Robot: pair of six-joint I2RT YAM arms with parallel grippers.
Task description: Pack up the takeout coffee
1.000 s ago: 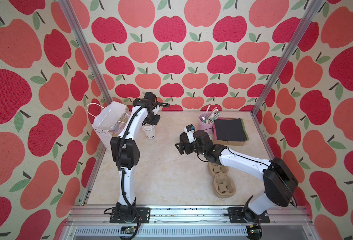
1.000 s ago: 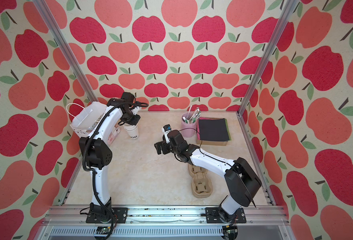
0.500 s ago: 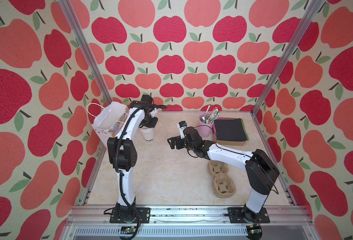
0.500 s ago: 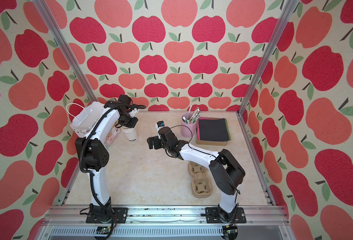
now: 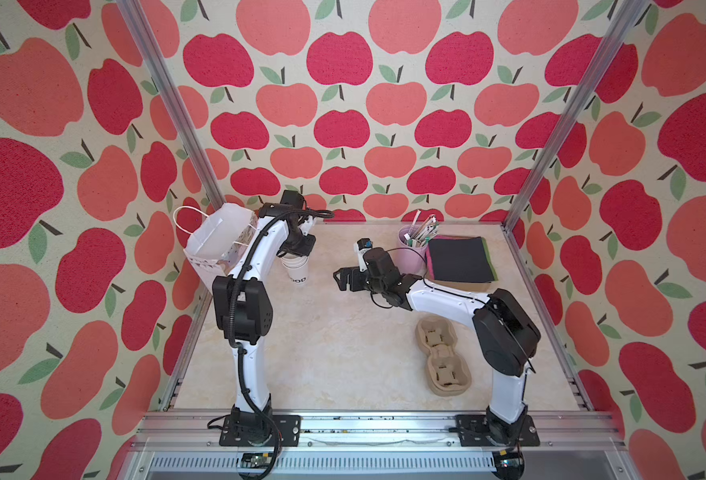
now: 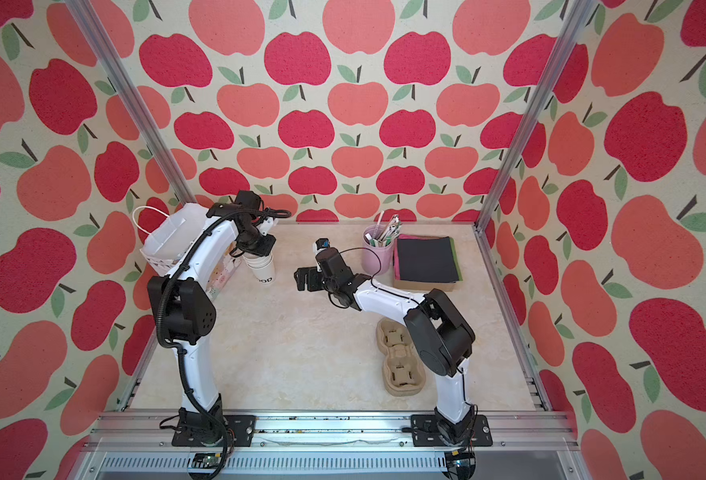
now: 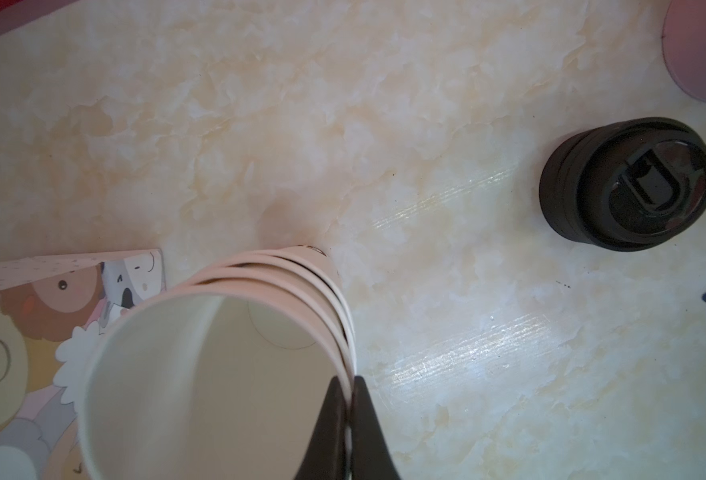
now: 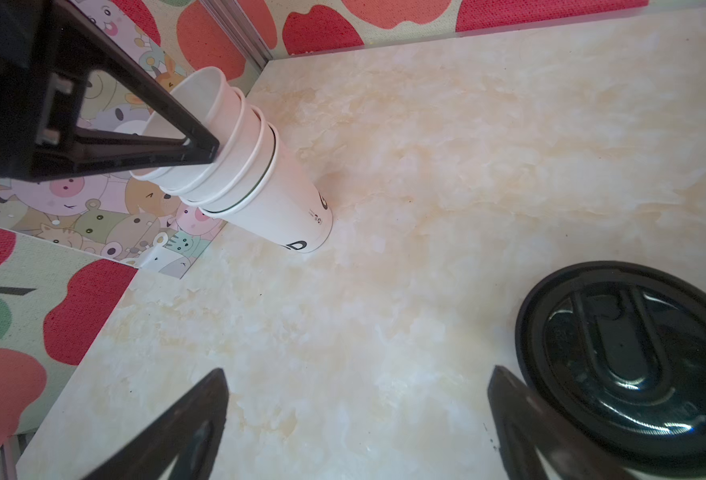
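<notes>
A stack of several white paper cups [image 5: 296,270] [image 6: 263,269] leans beside the paper bag with its base on the table. The lowest cup [image 8: 297,208] carries black lettering. My left gripper [image 5: 297,248] [image 6: 261,248] [image 7: 346,384] is shut on the rim of the top cup [image 7: 218,374], one finger inside and one outside. The takeout coffee's round black lid [image 7: 629,183] [image 8: 633,365] lies on the table, apart from the cups and hidden in both top views. My right gripper [image 5: 341,280] [image 6: 301,280] [image 8: 355,374] stands open and empty, with the lid just outside one finger.
A white paper bag [image 5: 218,245] [image 6: 168,241] with cartoon animals stands open at the back left. A pink cup with sticks [image 5: 410,255] [image 6: 378,257] and dark napkins on a box [image 5: 459,257] [image 6: 426,259] sit back right. A cardboard cup carrier [image 5: 442,357] [image 6: 401,361] lies under the right arm.
My right gripper has swung left toward the cup stack and stayed open. The left gripper has kept its hold on the top cup's rim, barely shifting.
</notes>
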